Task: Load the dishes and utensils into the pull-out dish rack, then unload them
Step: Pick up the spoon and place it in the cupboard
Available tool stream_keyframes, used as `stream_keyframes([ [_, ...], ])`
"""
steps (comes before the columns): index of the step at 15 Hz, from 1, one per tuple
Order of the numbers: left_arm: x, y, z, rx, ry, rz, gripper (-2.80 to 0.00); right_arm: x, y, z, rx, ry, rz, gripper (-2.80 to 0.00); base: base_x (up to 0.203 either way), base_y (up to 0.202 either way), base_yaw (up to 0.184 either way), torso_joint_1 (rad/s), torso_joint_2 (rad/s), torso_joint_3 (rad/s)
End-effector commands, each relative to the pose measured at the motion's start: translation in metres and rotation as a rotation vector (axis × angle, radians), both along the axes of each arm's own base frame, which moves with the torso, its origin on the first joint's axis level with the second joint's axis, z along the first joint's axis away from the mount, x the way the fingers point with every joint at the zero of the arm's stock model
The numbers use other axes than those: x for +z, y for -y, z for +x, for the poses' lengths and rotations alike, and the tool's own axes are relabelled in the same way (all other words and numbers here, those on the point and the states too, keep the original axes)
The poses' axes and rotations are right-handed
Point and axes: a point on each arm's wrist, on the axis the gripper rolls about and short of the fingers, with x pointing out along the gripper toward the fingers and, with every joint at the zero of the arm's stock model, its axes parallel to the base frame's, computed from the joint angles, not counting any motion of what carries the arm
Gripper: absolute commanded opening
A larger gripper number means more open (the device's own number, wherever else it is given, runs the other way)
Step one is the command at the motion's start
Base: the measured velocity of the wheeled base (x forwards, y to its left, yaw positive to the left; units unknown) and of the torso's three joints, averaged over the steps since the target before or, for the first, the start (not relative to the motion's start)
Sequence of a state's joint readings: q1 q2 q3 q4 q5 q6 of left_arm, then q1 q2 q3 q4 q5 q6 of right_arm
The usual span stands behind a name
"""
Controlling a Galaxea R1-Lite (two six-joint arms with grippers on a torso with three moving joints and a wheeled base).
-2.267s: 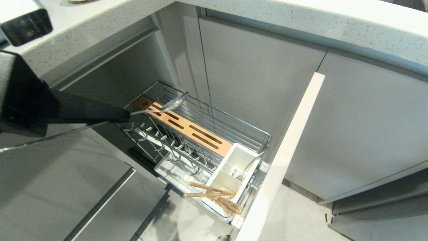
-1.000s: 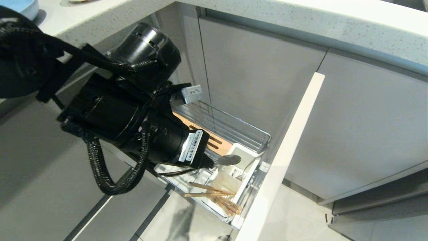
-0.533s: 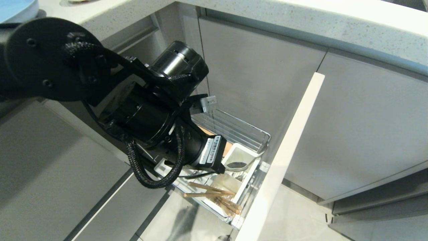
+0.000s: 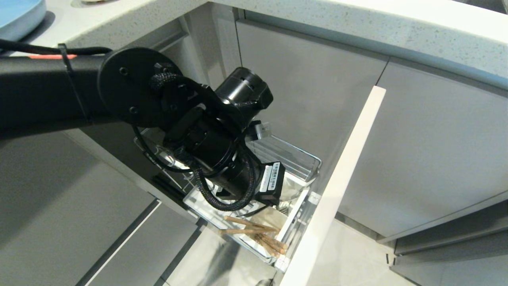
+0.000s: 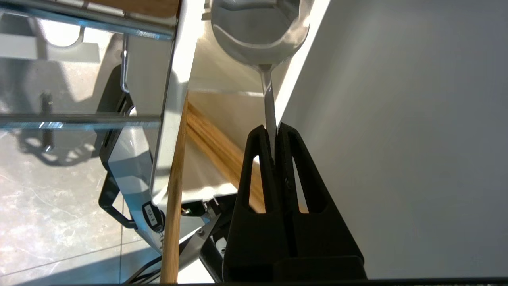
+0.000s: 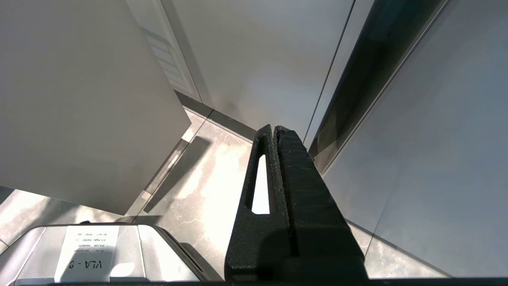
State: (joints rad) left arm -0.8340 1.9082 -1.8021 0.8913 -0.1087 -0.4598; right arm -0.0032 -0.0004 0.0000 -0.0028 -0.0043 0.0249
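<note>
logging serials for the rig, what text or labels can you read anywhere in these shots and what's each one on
"VLA - 9": white sticker on a grey housing, right wrist view; it appears upside down, and the smaller print above it is too blurred to read.
White barcode label on the left arm's wrist, head view: too small to read.
Small black tag below the pull-out dish rack, left wrist view: too blurred to read.

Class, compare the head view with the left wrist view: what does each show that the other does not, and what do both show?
Only the head view shows the speckled countertop, the pale blue round plate on it, and the left arm reaching into the chrome wire pull-out dish rack.

Only the left wrist view shows the left gripper up close, jaws shut on the slim silver metal spoon, bowl end leading.

Both show the light-brown wooden chopsticks and white plastic caddy.
</note>
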Motion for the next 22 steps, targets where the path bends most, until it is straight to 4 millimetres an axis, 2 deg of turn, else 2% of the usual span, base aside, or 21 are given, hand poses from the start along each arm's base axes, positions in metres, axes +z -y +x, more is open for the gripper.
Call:
stream_keyframes([
  [1,-0.011,0.007,0.007,0.004,-0.024,0.023,-2.80,0.000,0.000,0.000,0.000,0.003,0.000,-2.80,0.000,0.000,0.000,0.000,0.00,0.000],
  [6,-0.019,0.013,0.013,0.009,-0.040,0.034,-2.80,0.000,0.000,0.000,0.000,0.003,0.000,-2.80,0.000,0.000,0.000,0.000,0.00,0.000],
  [17,-0.022,0.014,0.019,0.023,-0.049,0.040,-2.80,0.000,0.000,0.000,0.000,0.003,0.000,-2.80,0.000,0.000,0.000,0.000,0.00,0.000],
  [18,-0.022,0.014,0.018,0.022,-0.053,0.046,0.00,0.000,0.000,0.000,0.000,0.003,0.000,-2.80,0.000,0.000,0.000,0.000,0.00,0.000],
  [22,-0.017,0.012,0.018,0.025,-0.046,0.037,0.00,0.000,0.000,0.000,0.000,0.003,0.001,-2.80,0.000,0.000,0.000,0.000,0.00,0.000],
])
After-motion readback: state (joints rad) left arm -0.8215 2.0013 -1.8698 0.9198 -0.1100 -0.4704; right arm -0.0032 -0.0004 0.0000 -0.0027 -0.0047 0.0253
